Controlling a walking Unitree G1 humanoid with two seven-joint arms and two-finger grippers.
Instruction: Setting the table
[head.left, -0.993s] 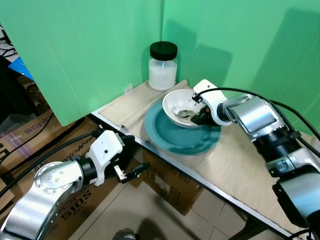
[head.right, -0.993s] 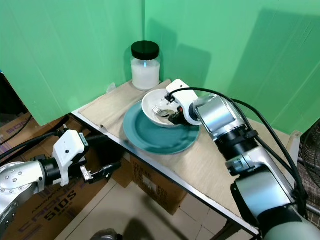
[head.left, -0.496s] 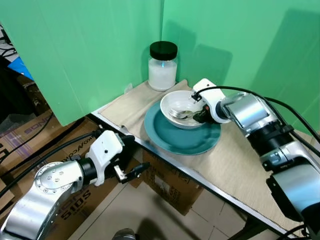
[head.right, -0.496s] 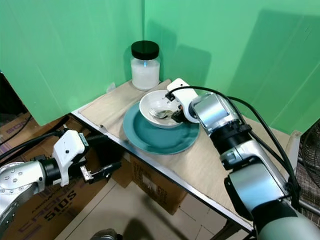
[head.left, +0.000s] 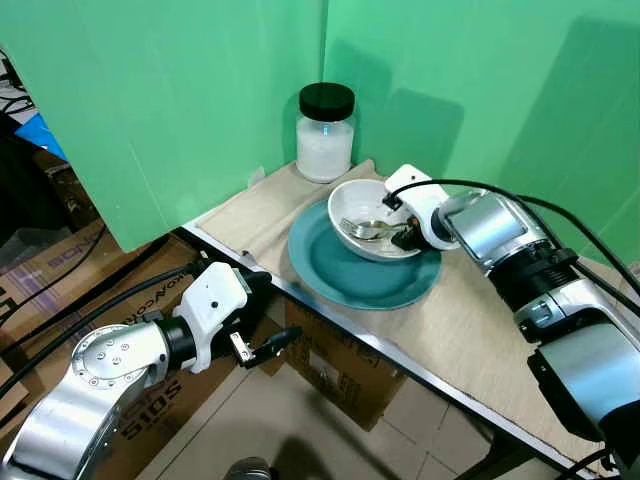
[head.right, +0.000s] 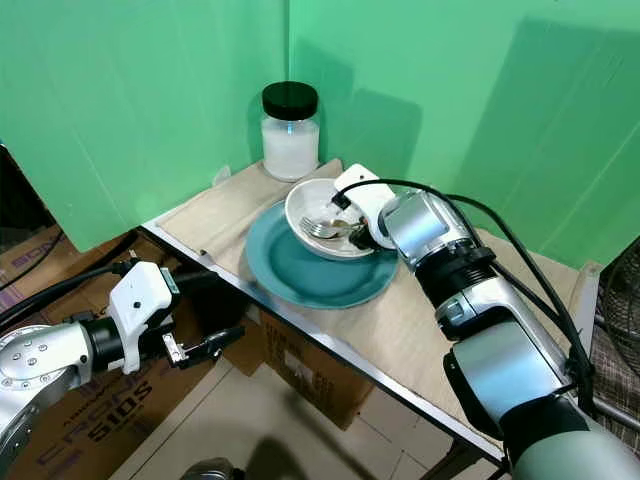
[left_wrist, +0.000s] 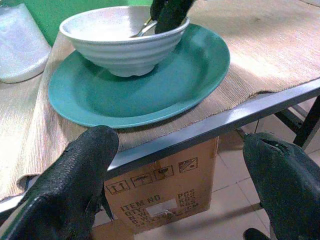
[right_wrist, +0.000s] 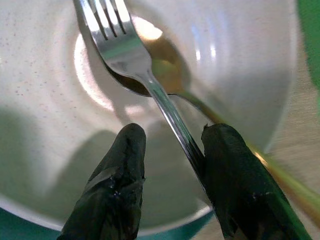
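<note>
A white bowl (head.left: 350, 197) sits on a teal plate (head.left: 340, 272) on the table mat. Inside the bowl lie a silver fork (right_wrist: 127, 55) and a gold-tinted spoon (right_wrist: 172, 77). My right gripper (head.left: 404, 234) reaches over the bowl's right rim, and its black fingers (right_wrist: 117, 170) stand apart on either side of the fork's handle. The handle lies against one finger and a gap shows at the other. My left gripper (head.left: 262, 350) hangs open just beyond the table's front edge, with nothing between its fingers (left_wrist: 75, 175).
A glass jar (head.left: 326, 135) with a black lid and white contents stands at the back of the table by the green screens. Beige mat (head.left: 470, 310) lies bare to the right of the plate. Cardboard boxes (head.left: 340, 375) sit under and left of the table.
The right gripper has drawn back a little toward the bowl's right rim, and the bowl has shifted slightly with it. The left arm has stayed where it was.
</note>
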